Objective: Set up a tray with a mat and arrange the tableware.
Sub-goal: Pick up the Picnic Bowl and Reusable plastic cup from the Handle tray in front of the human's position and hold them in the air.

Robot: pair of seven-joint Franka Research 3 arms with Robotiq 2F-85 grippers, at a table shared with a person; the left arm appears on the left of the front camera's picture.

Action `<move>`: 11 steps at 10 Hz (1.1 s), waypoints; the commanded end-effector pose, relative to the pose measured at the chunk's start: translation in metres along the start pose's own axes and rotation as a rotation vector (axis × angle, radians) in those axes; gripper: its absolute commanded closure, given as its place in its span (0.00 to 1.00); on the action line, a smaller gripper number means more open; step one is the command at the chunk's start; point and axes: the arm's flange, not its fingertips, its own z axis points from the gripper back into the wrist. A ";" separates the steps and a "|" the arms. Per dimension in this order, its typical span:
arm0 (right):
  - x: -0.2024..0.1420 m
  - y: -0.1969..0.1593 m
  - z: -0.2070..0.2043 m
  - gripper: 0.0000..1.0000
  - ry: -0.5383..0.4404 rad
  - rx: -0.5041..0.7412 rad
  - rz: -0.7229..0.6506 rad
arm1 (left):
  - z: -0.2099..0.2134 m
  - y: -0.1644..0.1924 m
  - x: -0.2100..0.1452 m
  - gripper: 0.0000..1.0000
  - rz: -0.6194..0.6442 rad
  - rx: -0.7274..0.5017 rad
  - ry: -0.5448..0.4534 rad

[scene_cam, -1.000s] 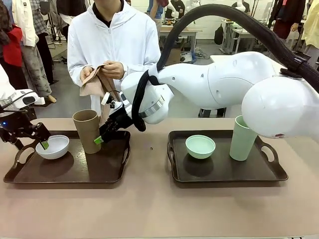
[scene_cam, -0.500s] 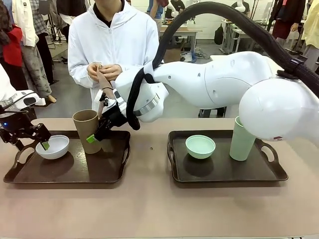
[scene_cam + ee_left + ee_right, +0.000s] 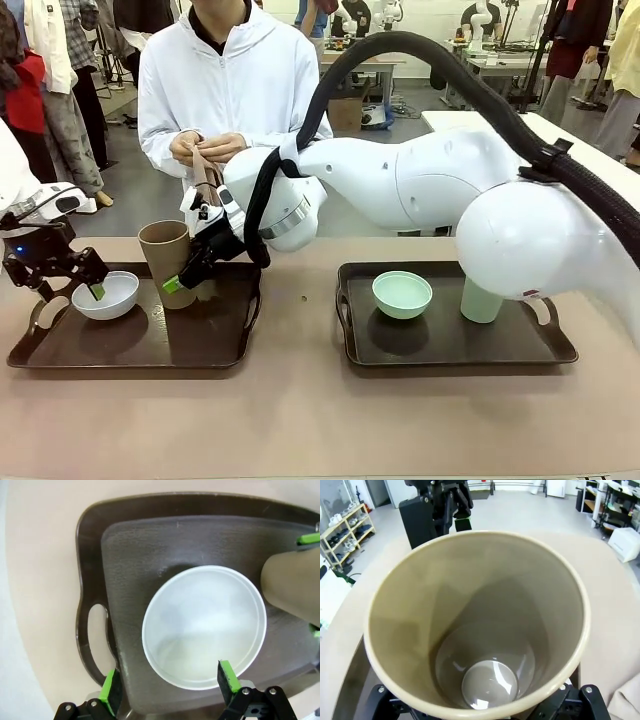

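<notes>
While both sets of jaws stand wide, the left gripper (image 3: 169,679) straddles the rim of the white bowl (image 3: 202,627); the right gripper (image 3: 185,278) brackets the brown cup (image 3: 480,630), contact unclear. Likely next: close squarely, lift both.

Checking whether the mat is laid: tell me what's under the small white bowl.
The bare tray floor lies under the small white bowl, inside the dark brown handled tray. The patch beneath the bowl has no mat.
</notes>
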 end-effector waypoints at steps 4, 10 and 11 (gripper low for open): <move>0.005 -0.014 -0.002 0.59 0.000 0.024 0.066 | -0.010 0.000 0.023 0.55 0.040 -0.008 -0.040; 0.001 -0.013 0.001 0.76 -0.012 0.022 0.069 | -0.014 -0.001 0.024 0.98 0.047 0.000 -0.029; 0.001 -0.013 0.001 0.76 -0.014 0.022 0.071 | -0.014 -0.002 0.024 1.00 0.048 0.001 -0.024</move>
